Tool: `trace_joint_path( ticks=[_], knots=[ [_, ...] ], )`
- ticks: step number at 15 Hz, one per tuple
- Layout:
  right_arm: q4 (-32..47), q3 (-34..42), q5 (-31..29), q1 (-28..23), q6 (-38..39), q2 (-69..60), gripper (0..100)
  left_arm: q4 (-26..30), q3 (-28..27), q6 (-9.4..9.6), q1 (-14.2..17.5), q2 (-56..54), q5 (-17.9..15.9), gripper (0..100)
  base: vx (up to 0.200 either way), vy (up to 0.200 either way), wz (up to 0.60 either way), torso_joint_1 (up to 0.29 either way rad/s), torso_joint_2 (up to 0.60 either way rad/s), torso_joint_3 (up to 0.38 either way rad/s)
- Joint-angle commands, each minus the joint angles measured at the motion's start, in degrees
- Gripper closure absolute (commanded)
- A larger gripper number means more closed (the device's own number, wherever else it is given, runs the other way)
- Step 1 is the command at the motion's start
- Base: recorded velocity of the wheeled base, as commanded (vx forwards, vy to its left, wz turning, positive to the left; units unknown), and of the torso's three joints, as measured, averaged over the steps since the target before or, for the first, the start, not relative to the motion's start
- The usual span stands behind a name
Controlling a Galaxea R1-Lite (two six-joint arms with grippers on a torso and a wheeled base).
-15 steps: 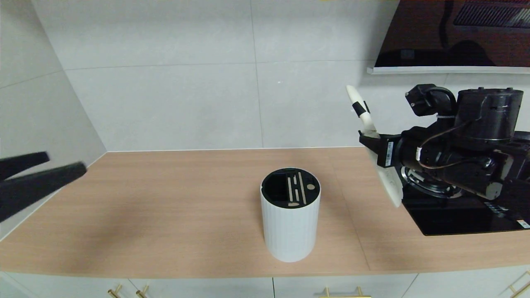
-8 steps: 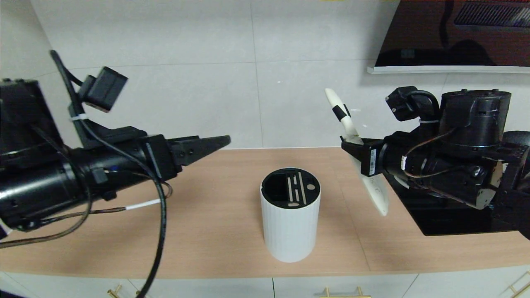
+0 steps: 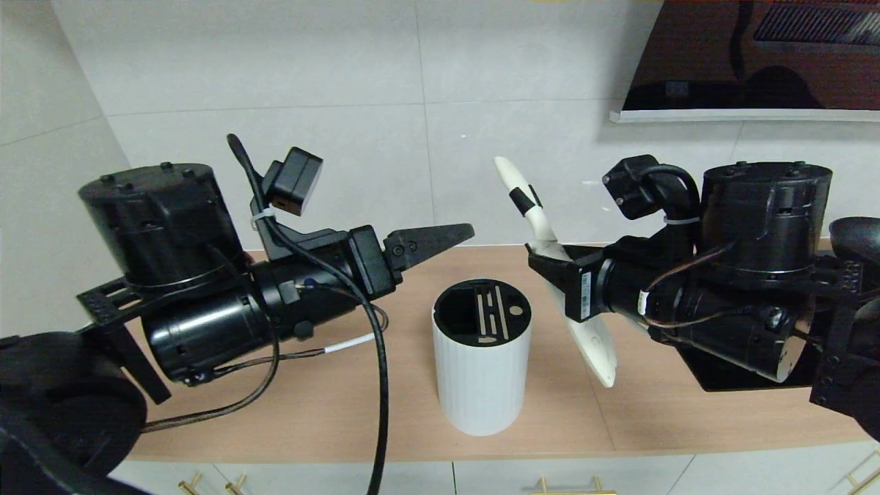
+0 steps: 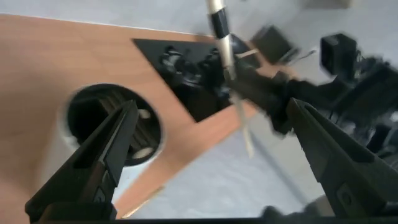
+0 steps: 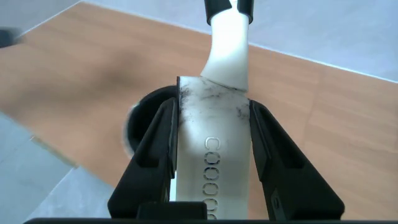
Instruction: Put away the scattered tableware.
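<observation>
The right pincer (image 3: 550, 265) is clamped on a white spatula (image 3: 592, 340), gripping it at the neck, where the handle meets the blade. The right wrist view shows both fingers pressed against the side edges of the blade. The spatula's long axis stands steeply tilted: the handle points up and leans toward the robot's left, and the blade hangs down and out to the right.

The white ribbed holder (image 3: 481, 371) stands upright on the wooden surface (image 3: 550, 412), between the two arms. Its black top has one wide opening, several narrow slots and a small round hole. From the spatula, the holder lies toward the robot's left and somewhat lower. The blade tip hangs just beside the holder's right wall, not above its top (how high the tip sits over the surface I cannot tell).

The left pincer (image 3: 433, 240) hovers above and just left of the holder. It holds nothing, and the left wrist view shows its fingers spread wide with the holder's mouth between them.

The right arm carries the spatula, and the left pincer is also moving in toward the handle. The right arm would need to bring the blade leftward over the top, stand the long axis nearer upright, and line it up with an opening. The tilt could catch the blade on the rim.
</observation>
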Motion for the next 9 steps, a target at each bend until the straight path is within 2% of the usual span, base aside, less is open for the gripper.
trace_joint_path(
  ticks=[1,3,4,6,9],
  knots=[
    [-0.1,0.1,-0.1,2.2,0.3,1.1,100,-5.0,-0.3,-0.03,-2.1,5.6,1.7,0,0.0,0.0,0.0,0.0,0.0,0.0],
    [-0.1,0.6,-0.1,3.5,0.3,1.3,100,-10.6,-1.0,-0.12,-3.2,9.0,5.2,0,0.0,0.0,0.0,0.0,0.0,0.0],
    [-0.2,1.1,-0.1,4.1,0.3,1.4,100,-11.3,-1.0,-0.12,-3.8,9.5,6.5,0,0.0,0.0,0.0,0.0,0.0,0.0],
    [-1.7,1.4,-0.2,5.2,0.3,2.0,100,-11.3,-1.6,-0.39,-4.4,9.4,7.1,0,0.0,0.0,0.0,0.0,0.0,0.0],
    [-3.3,2.2,-0.2,6.6,0.3,2.4,100,-11.5,-1.8,-2.06,-4.6,9.6,7.0,0,0.0,0.0,0.0,0.0,0.0,0.0]
  ],
)
